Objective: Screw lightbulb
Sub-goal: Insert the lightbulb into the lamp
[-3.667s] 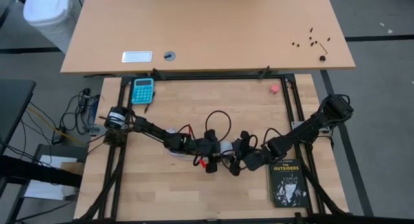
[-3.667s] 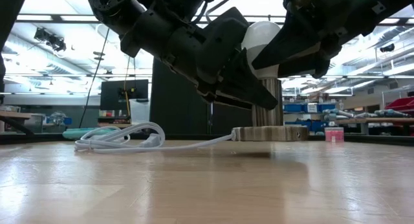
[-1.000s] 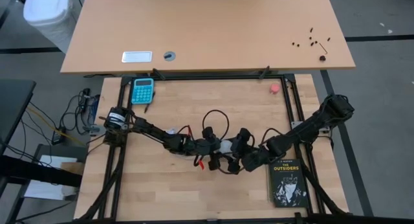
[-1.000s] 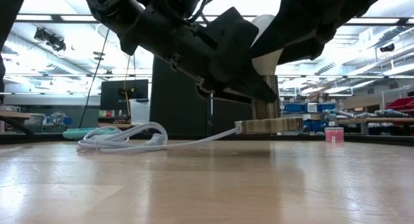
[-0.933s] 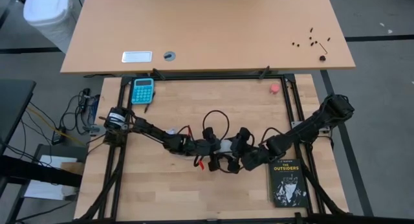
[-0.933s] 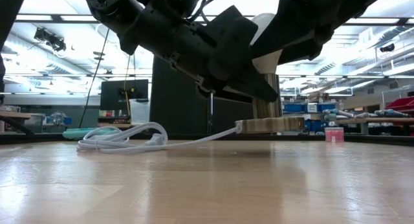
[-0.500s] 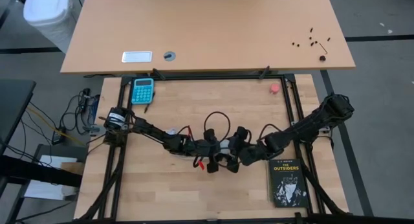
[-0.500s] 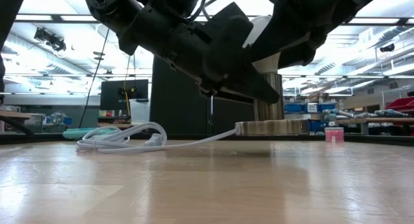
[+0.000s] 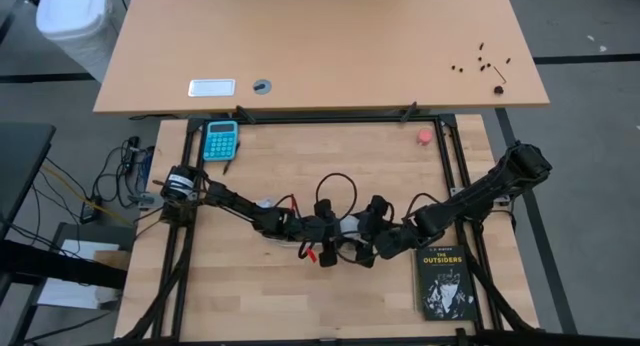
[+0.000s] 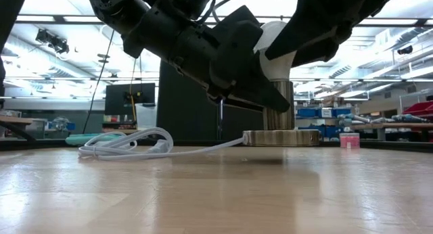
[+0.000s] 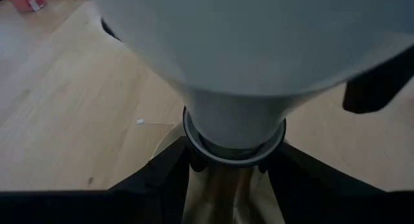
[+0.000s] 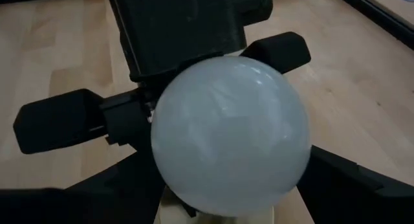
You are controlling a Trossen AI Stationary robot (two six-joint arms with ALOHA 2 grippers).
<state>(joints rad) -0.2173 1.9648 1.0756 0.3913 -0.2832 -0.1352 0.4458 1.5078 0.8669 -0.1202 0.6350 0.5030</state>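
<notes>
The white lightbulb [image 12: 229,136] stands upright in a metal socket [image 10: 279,112] at the table's middle [image 9: 349,226]. The socket's round base disc [image 10: 281,137] hangs just above the wood, and a white cord [image 10: 122,145] runs off from it. My left gripper [image 11: 233,179] comes from the table's left and is shut on the socket under the bulb. My right gripper [image 12: 229,201] comes from the table's right and is open around the bulb's globe. In the low view both grippers hide much of the bulb [image 10: 272,38]. My left gripper pinches the socket's brass-coloured stem [image 11: 233,195] between its two fingers, just below the bulb's grey neck. The fingers slant down from the table's left. The socket stands upright with its base disc just above the table. My right gripper has the bulb's round globe [image 12: 284,166] between its two fingers [image 12: 362,185], one on either side of its widest part. It slants down from the table's right. The bulb stands upright in the socket.
A black book [image 9: 443,281] lies right of the grippers near the front edge. A blue calculator [image 9: 221,139] sits at the back left and a small pink-red round object [image 9: 425,137] at the back right. A red clip [image 9: 312,254] lies just in front of the left gripper.
The socket's base disc, which hung slightly raised and tipped a second ago, has come down a little and hangs level just above the table. The left gripper has kept its hold and stayed in place; the right gripper has opened wider and risen a little.
</notes>
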